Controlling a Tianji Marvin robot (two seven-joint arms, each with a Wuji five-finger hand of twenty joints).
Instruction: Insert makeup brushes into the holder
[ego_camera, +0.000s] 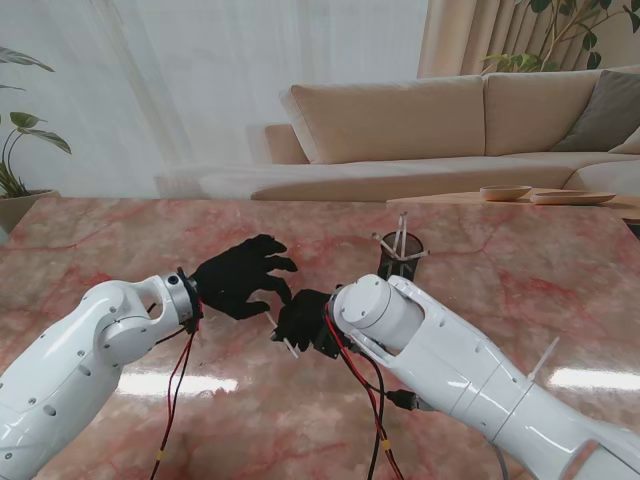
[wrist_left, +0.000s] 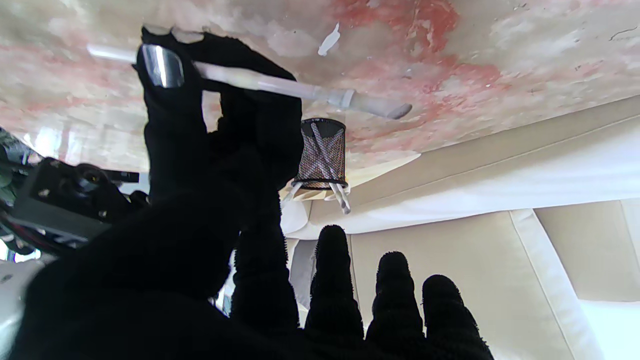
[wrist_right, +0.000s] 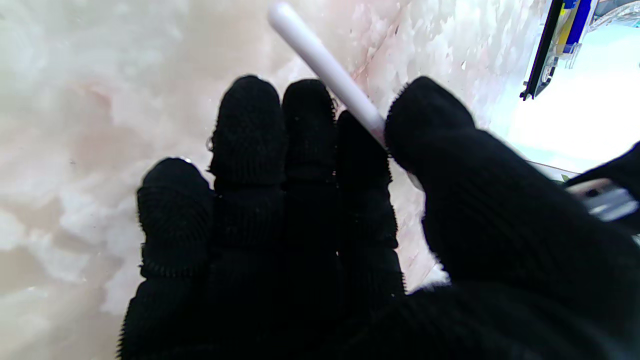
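Observation:
A white makeup brush (ego_camera: 288, 343) is held just over the table by one black-gloved hand. My right hand (ego_camera: 303, 320) is shut on it. In the right wrist view its thumb and forefinger (wrist_right: 360, 150) pinch the brush (wrist_right: 325, 65), and the rounded handle end sticks out past the fingers. My left hand (ego_camera: 240, 278) sits to the left and a little farther from me. In the left wrist view the right thumb and forefinger grip the shaft (wrist_left: 300, 90) while the left fingers (wrist_left: 395, 295) stay straight. The black mesh holder (ego_camera: 400, 258) (wrist_left: 320, 150) stands upright to the right, with several brushes in it.
The pink marble table (ego_camera: 520, 300) ends at a beige sofa (ego_camera: 400, 130). Two wooden dishes (ego_camera: 505, 192) sit on a side table at the far right. Red and black cables (ego_camera: 372, 400) hang along the right arm. A plant (ego_camera: 15, 160) stands at the left.

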